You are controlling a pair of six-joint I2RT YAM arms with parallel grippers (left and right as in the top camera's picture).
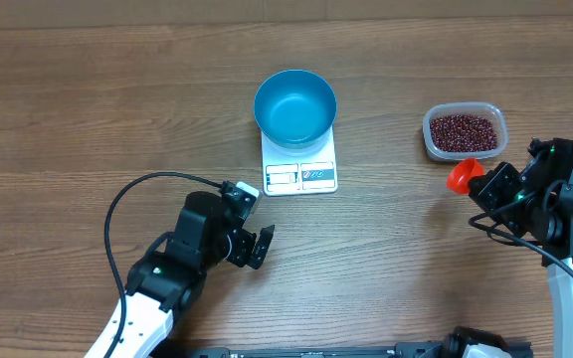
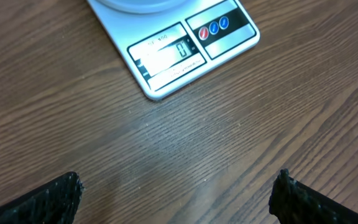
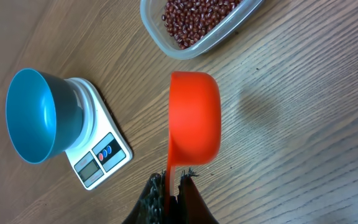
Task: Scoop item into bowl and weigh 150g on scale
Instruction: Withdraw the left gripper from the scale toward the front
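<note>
**Scoop in hand, first load not yet taken**

The right gripper [image 3: 171,184] is clamping tight on the handle of the orange plastic scoop [image 3: 194,118], which is hanging at frame centre, just below the clear plastic container [image 3: 157,31] of small red-brown beans [image 3: 194,14] at the top edge. The round blue bowl [image 3: 36,115] is sitting empty on the flat white kitchen scale [image 3: 101,155] at left. The left gripper [image 2: 176,193] is moving slowly, wide open. Scooping seems about to begin: next, the scoop needs dipping into the beans.

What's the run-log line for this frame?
bowl: empty, on scale | beans: in container | right gripper: shut on scoop | left gripper: open, holding nothing
</note>
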